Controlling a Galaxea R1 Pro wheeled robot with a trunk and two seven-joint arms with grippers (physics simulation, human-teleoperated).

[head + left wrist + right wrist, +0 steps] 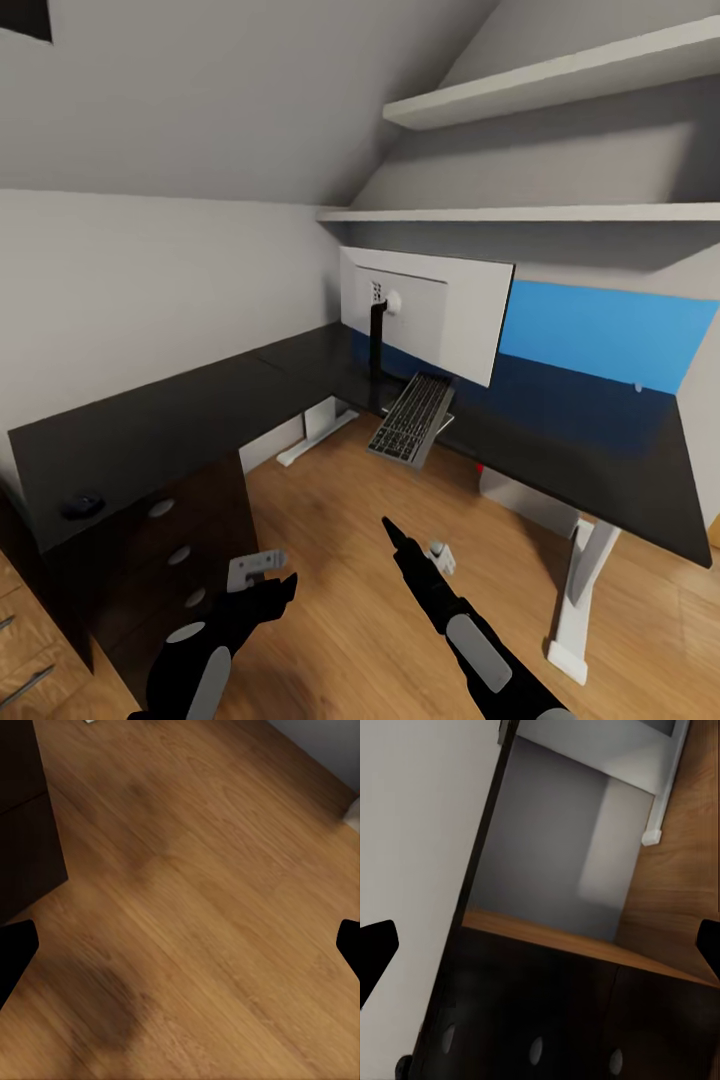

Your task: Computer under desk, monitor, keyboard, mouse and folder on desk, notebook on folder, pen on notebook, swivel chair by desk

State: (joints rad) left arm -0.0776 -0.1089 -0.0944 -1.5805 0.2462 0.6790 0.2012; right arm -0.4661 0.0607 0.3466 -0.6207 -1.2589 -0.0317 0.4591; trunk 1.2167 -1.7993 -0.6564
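Head view showed the keyboard [412,418] hanging over the table [180,425] edge, just below the monitor [430,310], so it could fall. The mouse [82,506] sat far from it. Both the left gripper [272,590] and right gripper [395,532] were spread, empty.

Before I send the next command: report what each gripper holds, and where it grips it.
Nothing is held. The left gripper is open over bare wood floor; the right gripper is open, facing the glossy black desk's drawer unit.
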